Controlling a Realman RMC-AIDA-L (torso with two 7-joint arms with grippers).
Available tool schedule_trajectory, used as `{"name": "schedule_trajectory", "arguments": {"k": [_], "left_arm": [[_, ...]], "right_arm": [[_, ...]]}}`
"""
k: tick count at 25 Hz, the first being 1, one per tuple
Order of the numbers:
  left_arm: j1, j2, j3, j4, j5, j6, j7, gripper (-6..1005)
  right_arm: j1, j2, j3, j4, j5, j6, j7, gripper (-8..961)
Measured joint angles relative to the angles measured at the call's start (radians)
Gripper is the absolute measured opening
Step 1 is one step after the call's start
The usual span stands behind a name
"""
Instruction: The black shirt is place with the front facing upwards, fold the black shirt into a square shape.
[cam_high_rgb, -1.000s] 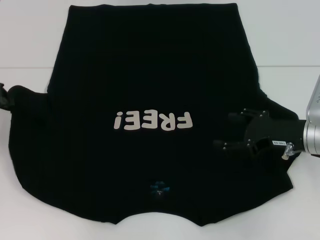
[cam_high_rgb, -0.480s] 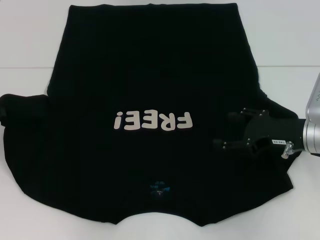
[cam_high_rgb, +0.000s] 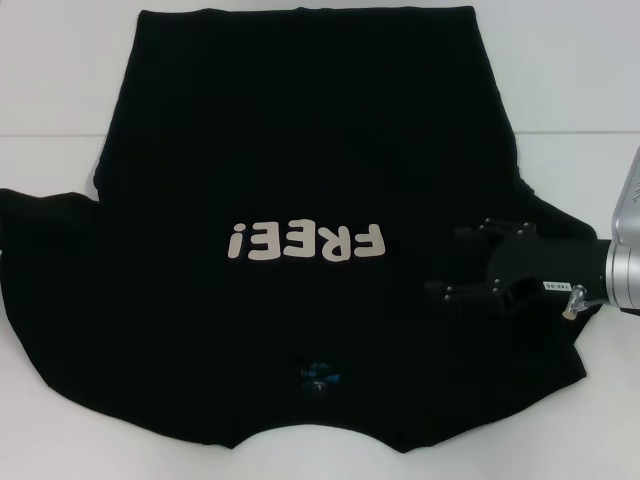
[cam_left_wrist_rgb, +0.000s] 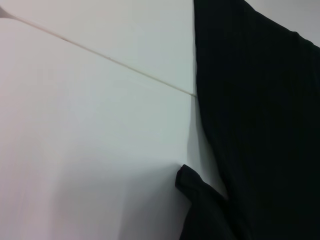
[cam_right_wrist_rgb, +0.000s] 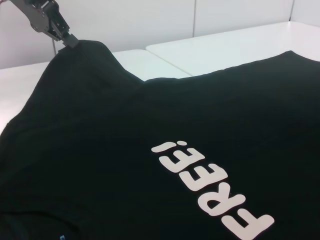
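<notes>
Here, black shirt (cam_high_rgb: 300, 170) front up, collar toward robot, hem far; right hand (cam_high_rgb: 462, 262) spread above its sleeve; left hand (cam_right_wrist_rgb: 64, 38) pinching opposite sleeve.

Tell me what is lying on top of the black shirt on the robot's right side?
The right hand rests over the black shirt on its right sleeve area, fingers spread. The cloth below it is covered, so whether it pinches fabric cannot be seen. The left hand grips the opposite sleeve.

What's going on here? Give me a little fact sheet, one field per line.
Item: black shirt, front up, "FREE!" lettering showing
Surface: white table
Left gripper: pinching the tip of one sleeve, out of the head view
Right gripper: over the other sleeve, fingers spread
Folding: not yet started; shirt lies spread out
</notes>
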Motion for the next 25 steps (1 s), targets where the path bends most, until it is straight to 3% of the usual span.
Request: {"name": "schedule_trajectory", "arguments": {"k": [4, 7, 10, 14, 17, 18, 19, 25], "left_arm": [[-0.006, -0.007, 0.001, 0.010, 0.000, 0.002, 0.000, 4], [-0.015, -0.025, 0.013, 0.043, 0.000, 0.008, 0.005, 8], [-0.026, -0.059, 0.036, 0.109, 0.001, 0.018, 0.017, 11], [-0.035, -0.123, 0.161, 0.241, 0.008, 0.038, 0.019, 15], [-0.036, -0.158, 0.228, 0.304, 0.010, 0.051, 0.014, 19], [-0.036, -0.158, 0.228, 0.304, 0.010, 0.051, 0.014, 20], [-0.036, -0.181, 0.276, 0.329, 0.010, 0.061, 0.013, 21], [-0.047, -0.222, 0.304, 0.298, 0.006, 0.046, 0.017, 27]], "right_arm": [[0.000, 0.000, -0.001, 0.001, 0.000, -0.001, 0.000, 945], [-0.001, 0.000, -0.001, 0.002, 0.000, -0.002, 0.000, 945], [-0.001, 0.001, -0.001, 0.003, 0.000, -0.003, 0.000, 945], [-0.002, 0.001, -0.001, 0.004, -0.002, -0.004, 0.005, 945], [-0.004, 0.002, -0.001, 0.004, -0.003, -0.007, 0.010, 945], [-0.006, 0.002, -0.001, 0.004, -0.003, -0.008, 0.011, 945], [-0.008, 0.002, -0.001, 0.004, -0.003, -0.010, 0.012, 945], [-0.015, 0.002, 0.003, 0.004, -0.001, -0.012, 0.012, 945]]}}
